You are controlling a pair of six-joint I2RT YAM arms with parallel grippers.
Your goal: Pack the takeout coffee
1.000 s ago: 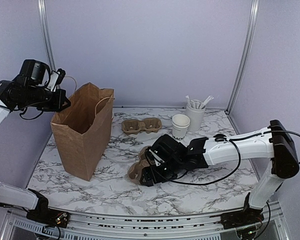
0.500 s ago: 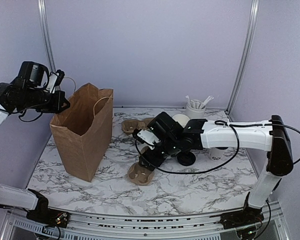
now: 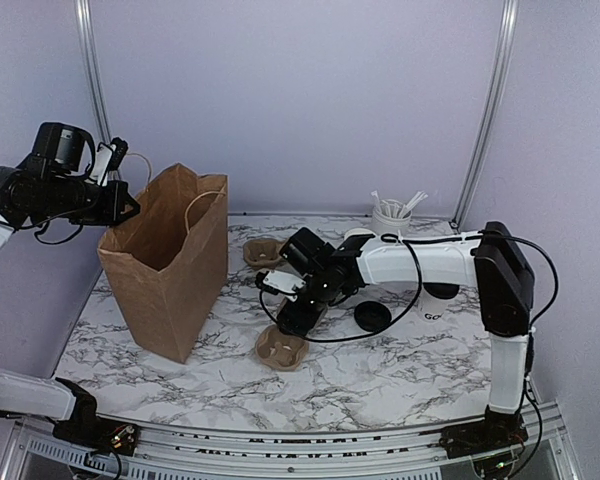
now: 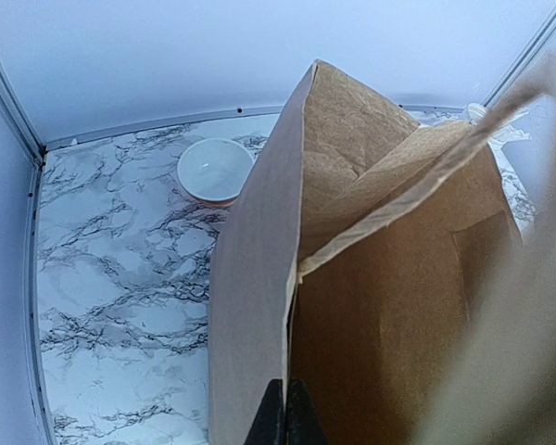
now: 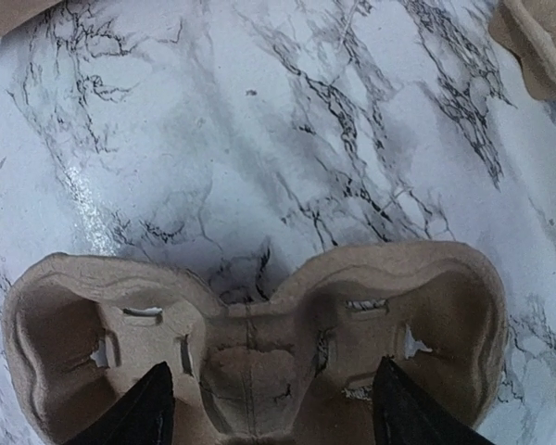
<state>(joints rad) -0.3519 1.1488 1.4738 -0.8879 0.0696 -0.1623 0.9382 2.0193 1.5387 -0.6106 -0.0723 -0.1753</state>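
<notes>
A white paper cup (image 3: 432, 308) with dark lettering near its base stands just under my right forearm, and its top looks dark. To its left a round black lid (image 3: 372, 317) lies loose on the marble table. My right gripper (image 3: 292, 318) (image 5: 273, 413) hangs open over a brown pulp carrier (image 3: 282, 347) (image 5: 259, 334), with one fingertip on each side of the carrier's middle. At the upper left, my left gripper (image 3: 115, 212) (image 4: 285, 417) is shut on the rim of the open brown paper bag (image 3: 165, 270) (image 4: 352, 260).
A second pulp carrier (image 3: 265, 250) (image 5: 537, 46) lies behind the right gripper. A white cup of stirrers (image 3: 390, 217) stands at the back right. A white round cup (image 4: 213, 170) sits on the table beside the bag. Metal posts frame the back corners.
My right arm swung back, staying low over the carrier and uncovering the black lid and lettered cup. Its jaws narrowed slightly. The left gripper kept hold of the bag.
</notes>
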